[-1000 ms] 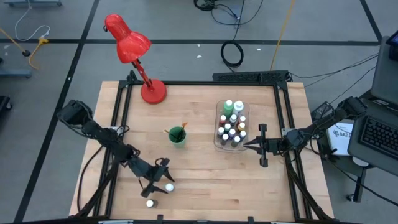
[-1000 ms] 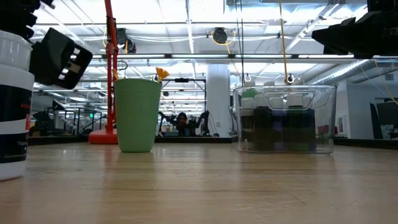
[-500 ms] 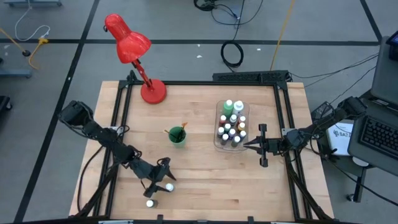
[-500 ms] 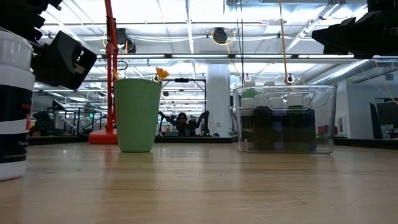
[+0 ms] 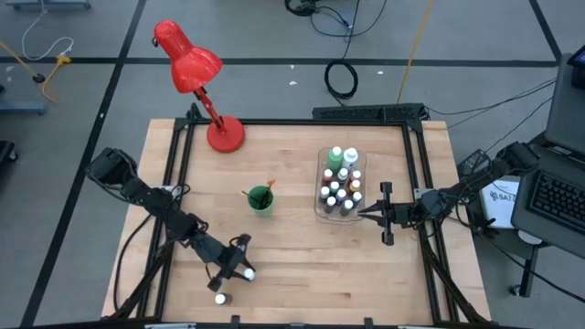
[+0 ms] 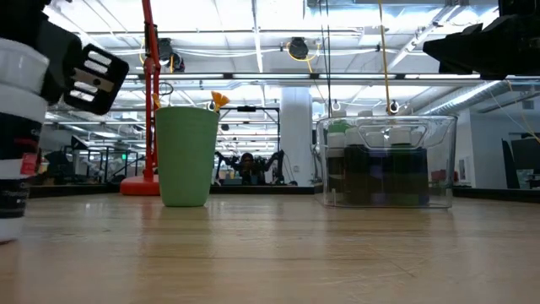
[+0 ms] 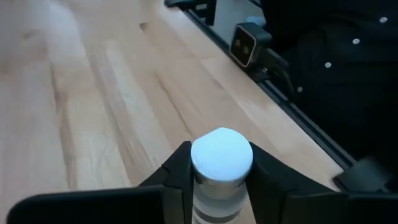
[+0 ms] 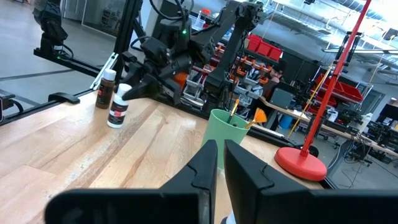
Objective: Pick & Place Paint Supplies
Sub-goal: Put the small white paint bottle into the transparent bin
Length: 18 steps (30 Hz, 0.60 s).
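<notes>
The right gripper (image 8: 221, 163) hangs over the wooden counter (image 8: 74, 155) with its dark jaws nearly together, a thin slit between them. Just beyond them stands the green cup (image 8: 227, 134), brush handles poking from its rim. Past the cup, the red lamp (image 8: 303, 163) rests its round base on the counter. Well away from the cup on the other side, the left gripper (image 8: 127, 93) grips a white-capped bottle (image 8: 117, 107), with a brown bottle (image 8: 106, 88) just beside it.

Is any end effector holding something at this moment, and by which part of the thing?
The left end effector grips a small white-capped paint bottle by the sides just under its cap. The right end effector, beside the clear rectangular plastic tray, holds nothing.
</notes>
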Available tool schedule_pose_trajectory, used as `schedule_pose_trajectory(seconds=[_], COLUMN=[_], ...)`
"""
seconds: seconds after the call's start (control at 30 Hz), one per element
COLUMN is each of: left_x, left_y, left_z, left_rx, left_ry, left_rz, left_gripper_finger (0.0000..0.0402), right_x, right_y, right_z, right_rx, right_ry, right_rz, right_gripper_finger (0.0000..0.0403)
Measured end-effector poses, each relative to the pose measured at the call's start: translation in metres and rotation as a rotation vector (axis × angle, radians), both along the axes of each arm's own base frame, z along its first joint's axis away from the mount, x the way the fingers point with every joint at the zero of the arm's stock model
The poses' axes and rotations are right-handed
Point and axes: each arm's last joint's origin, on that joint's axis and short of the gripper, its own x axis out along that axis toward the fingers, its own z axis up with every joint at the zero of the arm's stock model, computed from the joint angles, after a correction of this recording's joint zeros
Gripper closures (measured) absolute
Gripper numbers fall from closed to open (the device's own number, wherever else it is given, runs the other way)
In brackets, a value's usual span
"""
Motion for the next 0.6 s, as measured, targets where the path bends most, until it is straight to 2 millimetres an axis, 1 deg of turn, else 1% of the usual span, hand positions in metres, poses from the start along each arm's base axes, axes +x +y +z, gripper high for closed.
schedule_pose_trajectory(seconds=[0.07,0.17,0.27,0.33,0.37,0.43,0.5,0.57,0.6], left_x=[0.002,0.012,0.027,0.039,0.046,0.066,0.087,0.106,0.113], left_y=[0.002,0.005,0.006,0.008,0.01,0.018,0.035,0.053,0.062], left_z=[0.002,0.01,0.025,0.037,0.046,0.072,0.102,0.122,0.128], left_rx=[0.0,-0.027,-0.066,-0.031,-0.002,0.039,0.041,0.052,0.076], left_ry=[-0.027,-0.049,-0.037,-0.034,-0.054,-0.134,-0.219,-0.282,-0.304], left_rz=[-0.003,0.016,-0.008,-0.02,-0.012,0.075,0.192,0.256,0.258], left_gripper_finger=[0.0305,0.0305,0.0305,0.0305,0.0305,0.0305,0.0305,0.0305,0.0305], right_x=[0.0,0.0,0.0,0.0,0.0,0.0,0.0,0.0,0.0], right_y=[0.0,0.0,0.0,0.0,0.0,0.0,0.0,0.0,0.0], right_z=[0.0,0.0,0.0,0.0,0.0,0.0,0.0,0.0,0.0], right_rx=[0.0,0.0,0.0,0.001,0.001,0.0,0.0,0.0,0.0], right_ry=[0.0,0.0,0.001,0.0,0.001,0.001,0.001,0.0,0.001], right_rz=[0.0,0.0,0.0,0.0,0.0,0.0,0.0,0.002,0.003], right_gripper_finger=[0.038,0.038,0.038,0.038,0.038,0.038,0.038,0.038,0.038])
